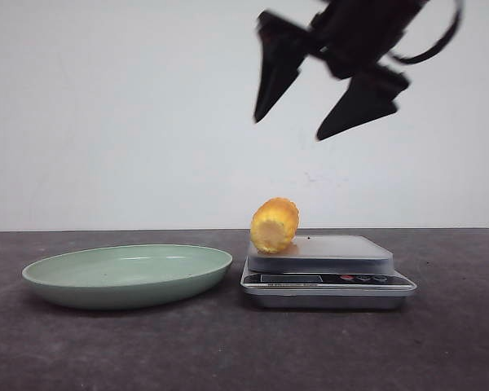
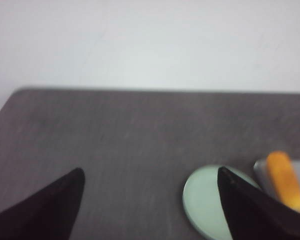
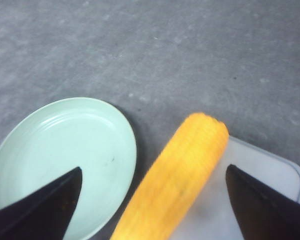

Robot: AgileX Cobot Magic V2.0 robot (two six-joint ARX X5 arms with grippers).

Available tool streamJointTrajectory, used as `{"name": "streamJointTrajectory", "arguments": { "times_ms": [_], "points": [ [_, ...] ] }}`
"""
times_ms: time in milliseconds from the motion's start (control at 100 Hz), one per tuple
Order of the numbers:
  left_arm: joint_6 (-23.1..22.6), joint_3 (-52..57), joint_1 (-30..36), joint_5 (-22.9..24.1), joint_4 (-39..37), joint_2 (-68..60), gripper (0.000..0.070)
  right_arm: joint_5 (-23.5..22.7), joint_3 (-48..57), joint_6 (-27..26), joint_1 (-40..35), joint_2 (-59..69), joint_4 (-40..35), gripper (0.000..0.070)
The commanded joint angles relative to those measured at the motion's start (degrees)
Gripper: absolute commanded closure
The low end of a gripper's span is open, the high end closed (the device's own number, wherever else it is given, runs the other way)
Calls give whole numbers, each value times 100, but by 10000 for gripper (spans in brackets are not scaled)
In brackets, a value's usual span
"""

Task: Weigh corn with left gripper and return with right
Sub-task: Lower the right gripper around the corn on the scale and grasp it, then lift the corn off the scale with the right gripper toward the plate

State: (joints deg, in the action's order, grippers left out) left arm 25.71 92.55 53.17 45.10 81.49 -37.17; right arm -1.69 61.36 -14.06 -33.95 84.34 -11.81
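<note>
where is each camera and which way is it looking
Front: low at table level, facing the wall; plate, scale with corn, an open claw above.
Left wrist: high on the left arm, looking over the table; open left claw.
Right wrist: over the scale, looking down; open right claw astride the corn.
All three share corn, plate and scale.

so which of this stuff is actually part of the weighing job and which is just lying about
Part of the job:
- corn, lying on the scale
- scale
- green plate, with nothing on it
- right gripper, open above the corn
- left gripper, open

Just lying about:
- nothing visible
</note>
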Motion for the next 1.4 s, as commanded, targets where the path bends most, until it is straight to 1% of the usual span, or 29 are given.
{"name": "streamJointTrajectory", "arguments": {
  "times_ms": [0,40,140,350,390,470,480,490,510,530,540,560,570,610,710,750,760,930,1060,1180,1390],
  "points": [
    [433,24,50,-85,177,31,186,120,157,-125,-50,297,24,118],
    [511,-28,46,-85,177,125,186,186,192,-203,-52,461,26,118],
    [608,-216,42,-81,177,332,187,175,208,-328,-52,802,24,118],
    [852,-855,42,-77,177,833,188,175,208,-365,-136,1252,11,121],
    [898,-999,42,-77,177,911,188,179,208,-385,-164,1281,-2,135],
    [999,-1300,42,-77,177,1049,188,190,208,-404,-216,1309,0,233],
    [1005,-1340,42,-79,177,1062,188,201,208,-404,-227,1309,2,261],
    [1014,-1377,42,-79,177,1075,188,203,208,-404,-229,1309,2,271],
    [1027,-1438,42,-79,177,1095,188,221,208,-404,-243,1309,7,315],
    [1047,-1515,42,-79,177,1121,188,234,208,-404,-262,1309,17,375],
    [1060,-1552,42,-79,175,1130,188,238,208,-407,-267,1309,20,388],
    [1093,-1624,42,-79,175,1152,188,262,208,-420,-273,1309,20,438],
    [1110,-1661,44,-79,175,1158,188,282,208,-437,-273,1309,20,474],
    [1141,-1801,44,-81,175,1193,188,306,208,-503,-273,1309,17,551],
    [1152,-2085,44,-83,175,1220,188,330,208,-575,-271,1309,-20,633],
    [1158,-2162,44,-83,173,1220,188,345,208,-616,-271,1309,-24,678],
    [1163,-2177,44,-83,173,1217,188,358,208,-621,-273,1309,-24,699],
    [1163,-2286,44,-79,92,1217,188,634,208,-660,-275,1285,-24,700],
    [1161,-2286,44,-52,66,1220,188,645,212,-597,-289,960,-72,700],
    [1139,-2286,44,-50,-4,1220,188,627,323,-490,-461,509,-66,700],
    [1141,-2286,44,-31,-44,1217,188,564,1047,-393,-997,282,-249,700]
  ]
}}
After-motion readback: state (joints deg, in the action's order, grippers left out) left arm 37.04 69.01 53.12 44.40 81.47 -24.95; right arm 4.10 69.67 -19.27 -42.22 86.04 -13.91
